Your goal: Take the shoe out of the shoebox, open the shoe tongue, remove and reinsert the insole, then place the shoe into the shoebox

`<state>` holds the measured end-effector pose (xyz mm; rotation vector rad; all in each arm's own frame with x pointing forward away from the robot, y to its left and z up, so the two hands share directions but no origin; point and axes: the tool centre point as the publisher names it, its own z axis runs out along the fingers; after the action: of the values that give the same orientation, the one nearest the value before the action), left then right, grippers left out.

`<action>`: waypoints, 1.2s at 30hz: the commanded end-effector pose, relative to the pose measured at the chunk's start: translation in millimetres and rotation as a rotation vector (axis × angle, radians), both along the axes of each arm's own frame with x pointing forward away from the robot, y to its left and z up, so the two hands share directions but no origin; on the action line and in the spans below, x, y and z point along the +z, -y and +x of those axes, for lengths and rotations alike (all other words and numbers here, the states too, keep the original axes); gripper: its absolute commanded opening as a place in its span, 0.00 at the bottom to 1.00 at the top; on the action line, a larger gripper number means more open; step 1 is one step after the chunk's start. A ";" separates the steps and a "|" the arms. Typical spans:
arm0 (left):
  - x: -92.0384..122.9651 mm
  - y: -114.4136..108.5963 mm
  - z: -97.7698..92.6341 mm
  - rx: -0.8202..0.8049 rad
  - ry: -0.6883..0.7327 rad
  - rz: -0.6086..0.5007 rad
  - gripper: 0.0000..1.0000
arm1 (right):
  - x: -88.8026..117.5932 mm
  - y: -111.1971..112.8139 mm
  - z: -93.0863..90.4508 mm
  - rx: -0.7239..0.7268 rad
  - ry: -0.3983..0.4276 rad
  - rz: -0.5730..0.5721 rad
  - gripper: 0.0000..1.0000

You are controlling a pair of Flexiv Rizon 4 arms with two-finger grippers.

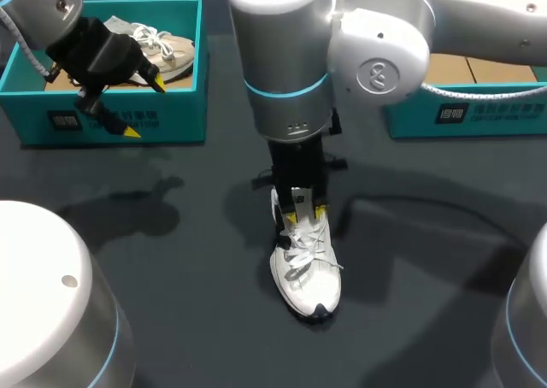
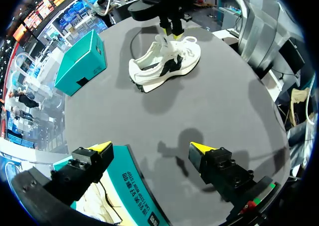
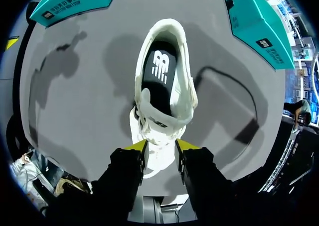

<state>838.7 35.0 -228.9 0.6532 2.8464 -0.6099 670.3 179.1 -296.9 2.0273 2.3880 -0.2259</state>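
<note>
A white sneaker (image 1: 306,273) stands on the dark table at the middle, toe toward the near edge. Its black insole (image 3: 159,71) lies inside the opening. My right gripper (image 1: 301,207) comes straight down onto it. In the right wrist view both yellow fingertips press the shoe's tongue (image 3: 159,134) from two sides, so the gripper (image 3: 159,146) is shut on it. My left gripper (image 1: 144,107) hangs open over the front wall of the left teal shoebox (image 1: 188,106). In the left wrist view that gripper (image 2: 150,147) holds nothing, with the sneaker (image 2: 164,61) well ahead of it.
A second pale shoe (image 1: 167,50) lies in the left shoebox. Another teal shoebox (image 1: 479,110) stands at the back right, with brown card inside. Dark table surface spreads around the sneaker on all sides.
</note>
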 end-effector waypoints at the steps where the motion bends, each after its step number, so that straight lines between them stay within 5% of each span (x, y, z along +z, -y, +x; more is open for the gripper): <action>1: 0.3 0.0 -1.0 0.000 0.001 0.003 1.00 | -16.8 1.2 8.9 0.008 0.001 0.031 0.32; 9: 0.3 0.0 -1.0 0.000 0.001 0.003 1.00 | -41.8 5.7 32.4 0.021 0.016 0.080 0.29; 20: 0.3 0.0 -1.0 0.000 0.001 0.003 1.00 | -17.2 -1.0 34.8 0.068 0.050 -0.011 0.30; 30: 0.3 0.0 -1.0 0.000 0.001 0.003 1.00 | -57.2 12.5 65.8 0.131 0.036 0.060 0.30; 36: 0.3 0.0 -1.0 0.000 0.001 0.003 1.00 | -33.7 7.8 66.4 0.144 0.056 0.007 0.30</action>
<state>838.6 35.0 -228.9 0.6533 2.8464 -0.6099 739.8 170.0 -349.0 1.8492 2.5164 -0.1290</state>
